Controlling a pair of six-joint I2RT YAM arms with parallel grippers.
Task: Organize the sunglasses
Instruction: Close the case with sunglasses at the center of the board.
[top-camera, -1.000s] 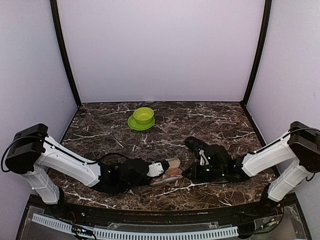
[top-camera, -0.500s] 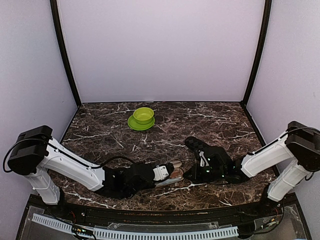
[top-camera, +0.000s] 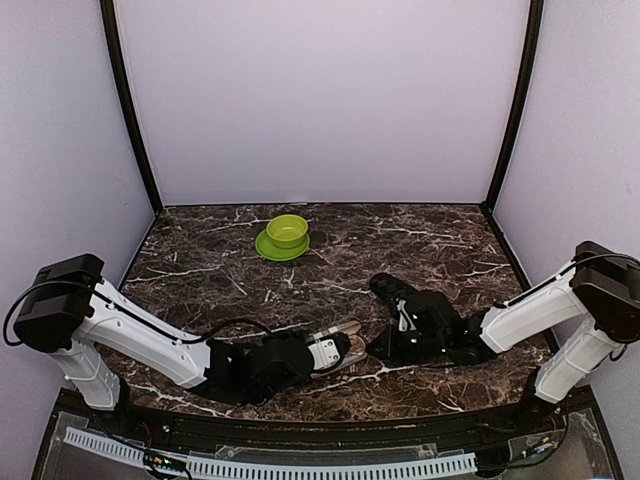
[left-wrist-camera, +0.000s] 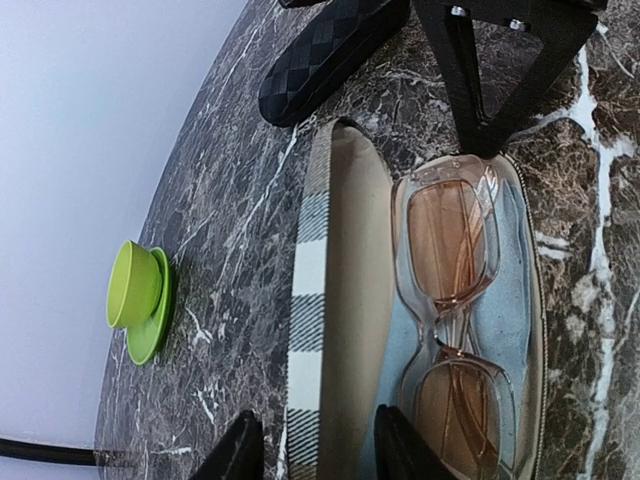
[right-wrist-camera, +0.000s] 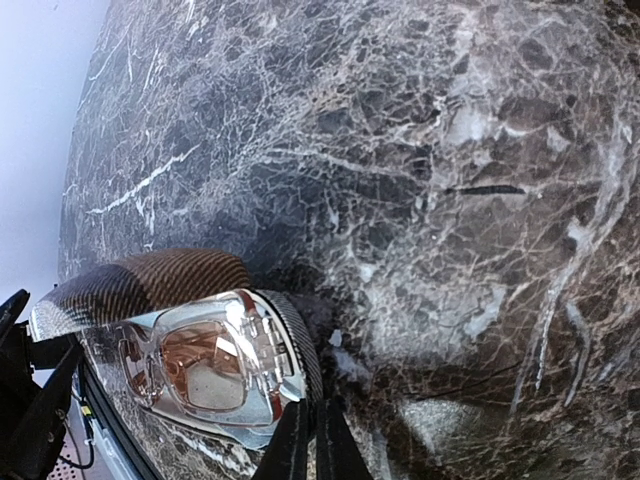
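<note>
Sunglasses (left-wrist-camera: 447, 290) (reddish lenses) lie inside the open striped case (left-wrist-camera: 308, 300), lower right of the left wrist view; left claw (left-wrist-camera: 320, 435) spread astride its edge, right claw (right-wrist-camera: 310, 445) pressed together.

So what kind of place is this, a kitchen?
Probably a robot test booth: plain pale walls close in a marble-look table, with a left arm and right arm mounted at its near edge.
</note>
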